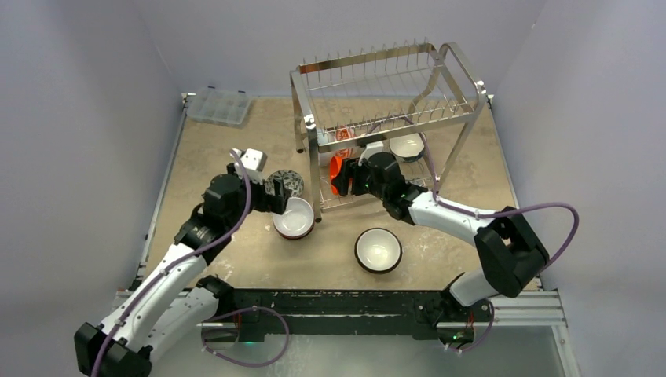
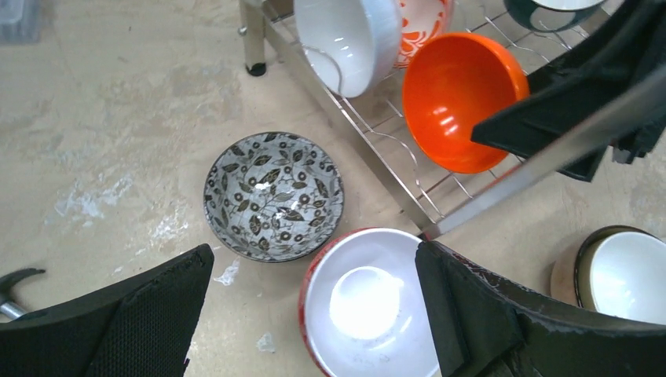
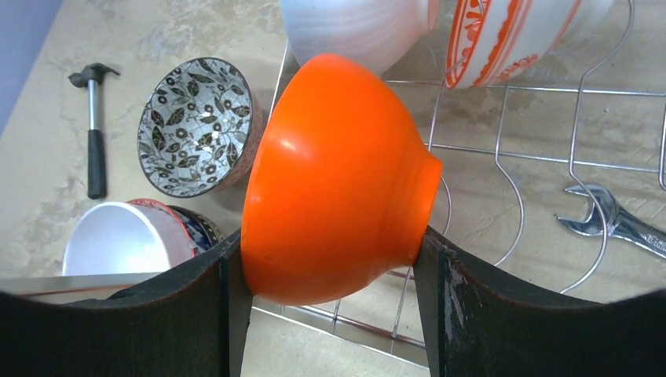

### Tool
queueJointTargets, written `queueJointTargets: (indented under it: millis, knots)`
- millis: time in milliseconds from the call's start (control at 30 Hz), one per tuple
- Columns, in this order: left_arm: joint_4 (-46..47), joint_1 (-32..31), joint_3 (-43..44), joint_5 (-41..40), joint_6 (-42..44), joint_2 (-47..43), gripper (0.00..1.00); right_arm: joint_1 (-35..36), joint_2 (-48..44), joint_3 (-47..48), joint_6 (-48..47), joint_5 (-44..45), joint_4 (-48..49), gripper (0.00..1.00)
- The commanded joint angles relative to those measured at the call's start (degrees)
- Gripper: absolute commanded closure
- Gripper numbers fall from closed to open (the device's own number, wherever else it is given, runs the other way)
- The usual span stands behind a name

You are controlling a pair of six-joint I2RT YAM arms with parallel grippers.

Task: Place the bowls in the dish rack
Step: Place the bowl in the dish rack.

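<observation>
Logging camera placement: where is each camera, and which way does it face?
Top external: above and behind the bases, looking down on the shiny wire dish rack; both arms show.
Left wrist: on the left arm, looking down at a grey leaf-patterned bowl; open jaws below.
Right wrist: on the right arm, facing the rack's lower tier; jaws clamp a plain orange bowl.
Wrist views share both bowls.

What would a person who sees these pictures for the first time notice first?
The bright orange bowl stands out, clamped on its side in the right hand over the lower tier of the shiny dish rack. Next comes the leaf-patterned bowl, upright on the table beside the rack.
</observation>
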Motion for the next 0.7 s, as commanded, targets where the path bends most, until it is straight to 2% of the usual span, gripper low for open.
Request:
queueJointTargets:
  millis: [0,100,200,600,633,667]
  knots:
    - [2.2,11.4,1.6,19.3,-4.6,2.0,0.01,1.7,0.7,5.0,-5.9,4.4,-0.8,1.00]
    - [7.2,20.0,-0.8,30.4,-8.3,3.3,0.01,2.7,1.1,6.0,-8.0,7.2,-2.5,1.00]
    - [10.3,24.0,-2.1,35.2,-10.5,4.8,0.01,3.5,2.5,7.9,-10.0,9.0,-5.2,1.00]
    - [8.9,24.4,-1.6,33.6,-9.3,6.3,0.01,6.0,7.6,12.6,-10.8,7.1,-10.4,1.00]
    - [8.9,24.4,-1.6,33.5,-9.3,6.3,0.01,6.0,7.5,12.8,-10.6,7.0,-10.5,0.97]
    - [8.9,24.3,-1.7,33.5,-9.2,6.5,0.01,6.0,7.2,13.1,-10.4,6.9,-10.8,0.87]
